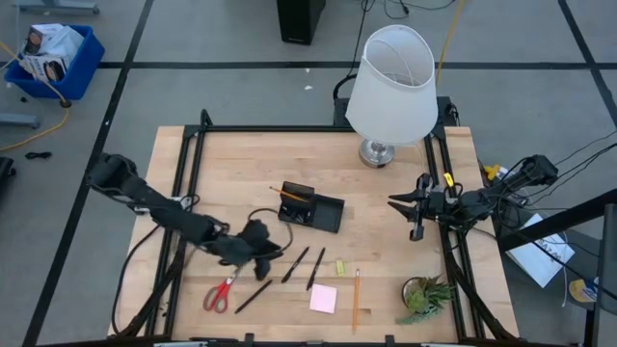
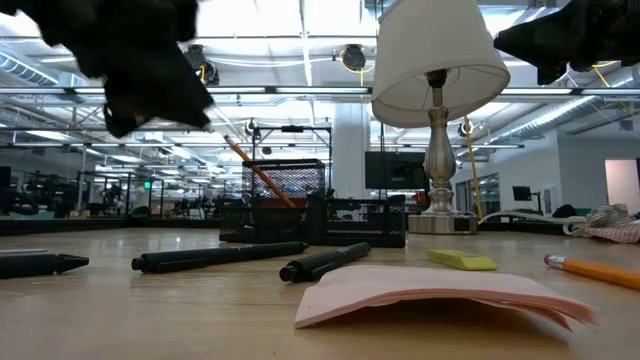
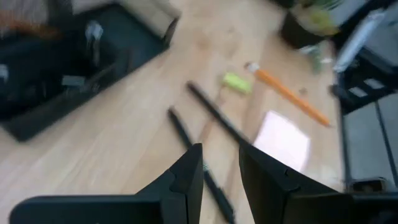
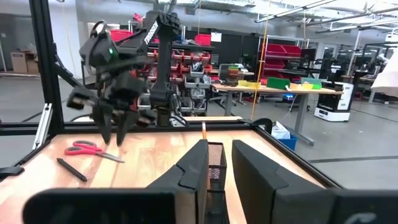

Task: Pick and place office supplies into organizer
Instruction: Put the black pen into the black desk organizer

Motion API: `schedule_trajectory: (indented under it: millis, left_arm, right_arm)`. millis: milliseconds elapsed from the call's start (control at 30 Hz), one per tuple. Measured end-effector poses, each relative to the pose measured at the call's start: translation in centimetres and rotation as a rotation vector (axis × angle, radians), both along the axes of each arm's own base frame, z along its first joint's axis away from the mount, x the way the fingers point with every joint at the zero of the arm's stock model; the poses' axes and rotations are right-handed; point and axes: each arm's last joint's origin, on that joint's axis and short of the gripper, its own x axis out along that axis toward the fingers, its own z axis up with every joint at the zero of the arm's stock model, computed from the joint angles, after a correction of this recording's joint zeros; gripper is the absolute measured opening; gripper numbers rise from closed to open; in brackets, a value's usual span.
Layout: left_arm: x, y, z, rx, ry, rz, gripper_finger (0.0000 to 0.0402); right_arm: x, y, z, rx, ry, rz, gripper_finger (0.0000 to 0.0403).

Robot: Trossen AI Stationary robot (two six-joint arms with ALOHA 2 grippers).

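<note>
Lying flat, pink sticky-note pad [image 1: 323, 299] curls at its edge.

Bright, even ceiling light; soft shadows on the table [image 1: 386, 241]. The left wrist view is blurred throughout, the organizer [image 3: 56, 68] smeared.

Pale matt wood table [image 1: 386, 280]; black mesh organizer [image 2: 285, 195]; shiny metal lamp base [image 1: 377, 152].

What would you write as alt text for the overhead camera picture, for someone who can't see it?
Seen from above, the left gripper hovers over a wooden table near the red scissors, black pens, pink sticky notes and a pencil. A black organizer, a white lamp and a potted plant stand nearby; the right gripper waits at the right edge.
</note>
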Motion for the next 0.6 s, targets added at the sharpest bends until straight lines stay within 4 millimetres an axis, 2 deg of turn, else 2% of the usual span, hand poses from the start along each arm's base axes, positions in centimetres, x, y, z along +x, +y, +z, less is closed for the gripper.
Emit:
schedule_trajectory:
  millis: [267, 433, 600]
  left_arm:
    - [4.4, 1.0, -1.1, -0.004, 0.100, 0.071, 0.0106]
    - [6.3, 1.7, -0.9, 0.078, 0.283, 0.173, 0.0106]
    - [8.3, 1.0, -1.0, 0.090, 0.324, 0.214, 0.0106]
  right_arm:
    - [0.0, 0.0, 0.0, 0.000, 0.000, 0.001, 0.0068]
    - [0.0, 0.0, 0.0, 0.000, 0.000, 0.000, 0.0066]
    - [0.0, 0.0, 0.0, -0.001, 0.001, 0.000, 0.0064]
